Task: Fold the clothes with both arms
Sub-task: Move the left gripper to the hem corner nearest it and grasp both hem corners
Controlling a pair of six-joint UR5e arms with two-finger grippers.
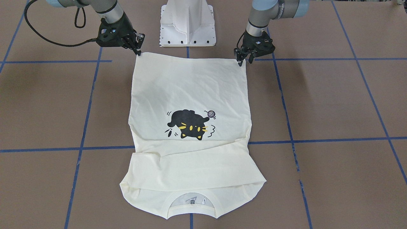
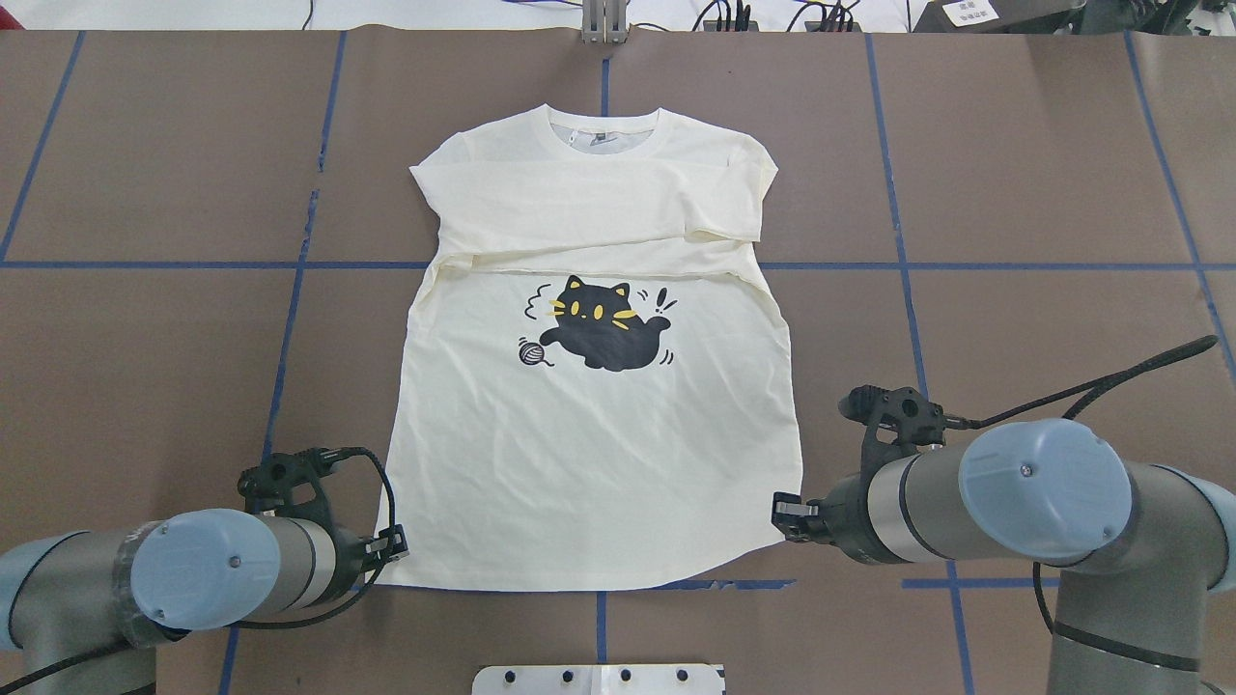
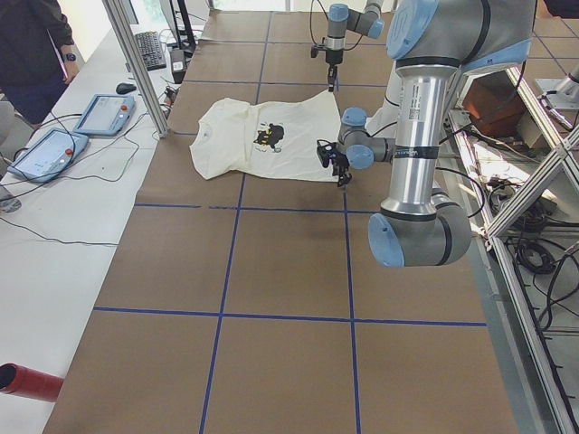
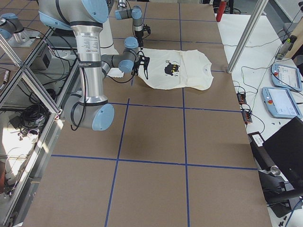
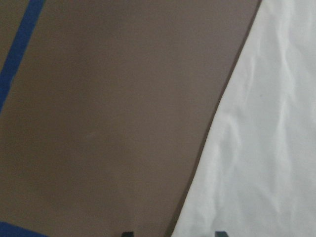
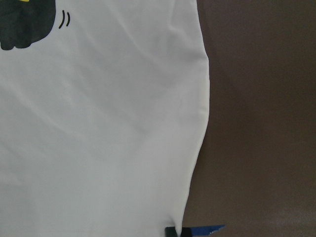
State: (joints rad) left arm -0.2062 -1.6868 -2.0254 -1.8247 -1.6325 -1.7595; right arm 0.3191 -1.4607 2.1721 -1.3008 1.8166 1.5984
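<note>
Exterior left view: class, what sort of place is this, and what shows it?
Likely a robotics lab: two robot arms at a table gridded with blue tape, teach pendants on a side bench.

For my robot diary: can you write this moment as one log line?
shirt: flat, sleeves folded in | left gripper: open at hem corner | right gripper: shut on hem corner

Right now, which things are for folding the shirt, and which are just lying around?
For the job: cream cat T-shirt, left gripper, right gripper.
Just lying about: white pedestal base, tablets, keyboard, red tube.
</note>
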